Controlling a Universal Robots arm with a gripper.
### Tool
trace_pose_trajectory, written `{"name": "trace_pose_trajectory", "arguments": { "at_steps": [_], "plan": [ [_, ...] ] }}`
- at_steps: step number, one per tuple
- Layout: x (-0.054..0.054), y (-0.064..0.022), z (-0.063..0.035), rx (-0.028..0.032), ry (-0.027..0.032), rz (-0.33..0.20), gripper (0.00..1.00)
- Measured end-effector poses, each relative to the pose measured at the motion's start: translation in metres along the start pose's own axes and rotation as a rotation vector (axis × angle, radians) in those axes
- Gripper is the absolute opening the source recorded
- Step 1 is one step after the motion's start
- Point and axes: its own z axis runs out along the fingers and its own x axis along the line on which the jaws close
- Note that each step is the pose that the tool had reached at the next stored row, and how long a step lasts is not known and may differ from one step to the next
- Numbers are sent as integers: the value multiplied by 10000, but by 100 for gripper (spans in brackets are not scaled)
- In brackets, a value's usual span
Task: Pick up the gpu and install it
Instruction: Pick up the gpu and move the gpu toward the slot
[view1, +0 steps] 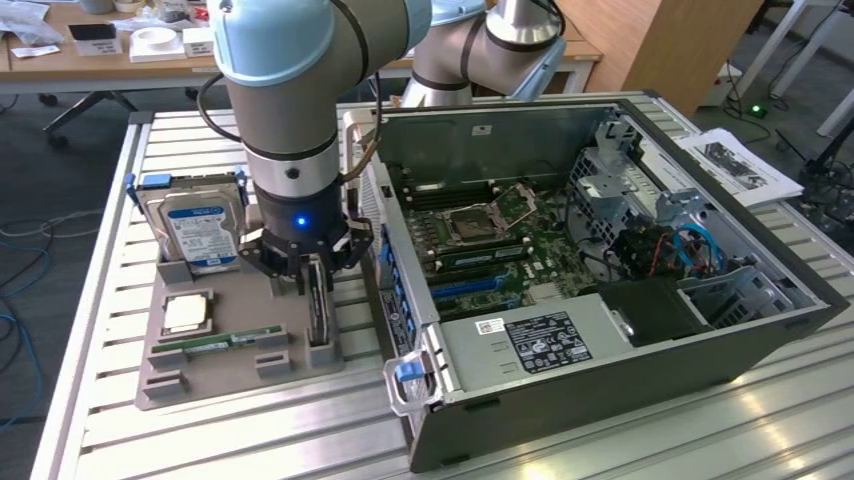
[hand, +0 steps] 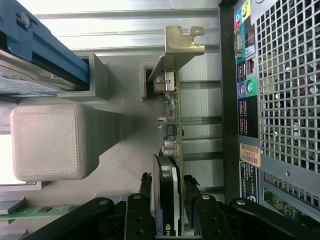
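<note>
- Your fingers (hand: 139, 217) stand partly open, one on each side of the gpu (hand: 166, 192). No gap shows at either tip, so I judge that the gpu is gripped.
- The gpu stands on edge directly between the fingers, its black cooler toward one finger and its green board toward the other. That way the pads meet its flat faces, not its edges.
- Just past the fingertips, the card's silver bracket (hand: 182, 47) stands free, so the grasp falls on the cooler end, clear of the connectors.
- Under the fingers, the grey holder (hand: 120, 150) keeps the card upright in a narrow slot, so it needs no support from you.
- On the side of the fingers away from the case, the hard drive (hand: 40, 65) and the memory stick (hand: 30, 212) sit in their own pockets, apart from the grasp.
- On the other side of the fingers, close by, the computer case (hand: 280, 110) lies open on the worktop (view1: 200, 440). Its motherboard (view1: 487, 250) faces upward, ready to take a card from above.
</note>
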Motion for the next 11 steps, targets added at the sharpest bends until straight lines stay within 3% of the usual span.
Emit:
{"name": "trace_pose_trajectory", "arguments": {
  "at_steps": [11],
  "plan": [
    [0, 0, 0, 0, 1, 0, 37]
  ]
}}
